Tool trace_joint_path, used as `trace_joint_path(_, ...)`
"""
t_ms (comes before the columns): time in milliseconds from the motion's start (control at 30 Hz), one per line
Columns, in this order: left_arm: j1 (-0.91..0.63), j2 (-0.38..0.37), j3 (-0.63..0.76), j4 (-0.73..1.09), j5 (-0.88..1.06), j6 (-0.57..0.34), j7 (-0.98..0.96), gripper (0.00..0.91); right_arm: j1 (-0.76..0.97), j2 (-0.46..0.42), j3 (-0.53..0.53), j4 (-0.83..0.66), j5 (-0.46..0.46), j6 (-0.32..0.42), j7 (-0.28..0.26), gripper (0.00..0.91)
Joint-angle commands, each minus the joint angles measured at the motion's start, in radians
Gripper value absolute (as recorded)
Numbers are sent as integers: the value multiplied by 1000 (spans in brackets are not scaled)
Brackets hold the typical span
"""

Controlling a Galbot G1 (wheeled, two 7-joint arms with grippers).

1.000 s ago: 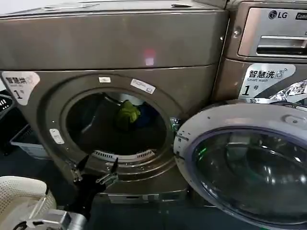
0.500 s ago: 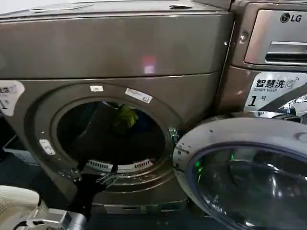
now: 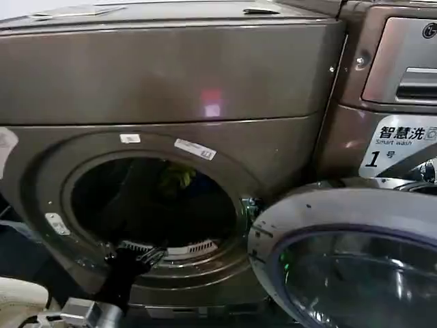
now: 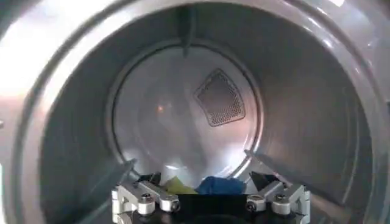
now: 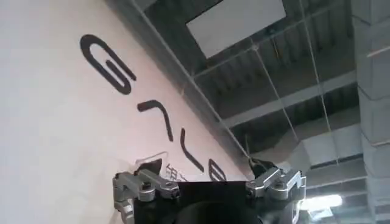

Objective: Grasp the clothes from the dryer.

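The dryer [image 3: 171,75] faces me with its round door [image 3: 321,205] swung open to the right. Deep in the drum lie the clothes: an olive-green garment [image 3: 176,176] and, beside it, a dark navy one [image 3: 205,186]. In the left wrist view the green piece [image 4: 177,185] and the blue piece [image 4: 219,184] rest side by side on the drum floor, well beyond the fingertips. My left gripper [image 3: 133,253] [image 4: 205,179] is open at the porthole's lower lip, holding nothing. My right gripper [image 5: 204,165] is open, pointing up at a lettered wall and ceiling.
An LG machine [image 3: 403,68] labelled "Smart wash" stands to the right of the dryer. The open door blocks the space at lower right. A white mesh basket [image 3: 17,301] sits at the lower left by my left arm. A perforated vent [image 4: 220,97] is on the drum's back wall.
The dryer opening has grown and slid left and down in the head view. My left gripper has stayed at the porthole's lower lip.
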Motion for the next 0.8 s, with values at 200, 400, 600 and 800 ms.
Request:
trace_joint_path(200,2,1,0,-1,0,0,0,907,1,2,1,1,0,1,-1,907)
trace_joint_path(400,2,1,0,-4,0,-1,0,907,-1,1,5,0,1,1,-3,907)
trace_joint_path(600,5,3,-1,-5,0,-2,0,907,-2,2,5,2,4,2,1,907)
trace_joint_path(800,-23,15,-3,46,-1,-20,-7,907,-10,3,17,9,6,-1,15,907)
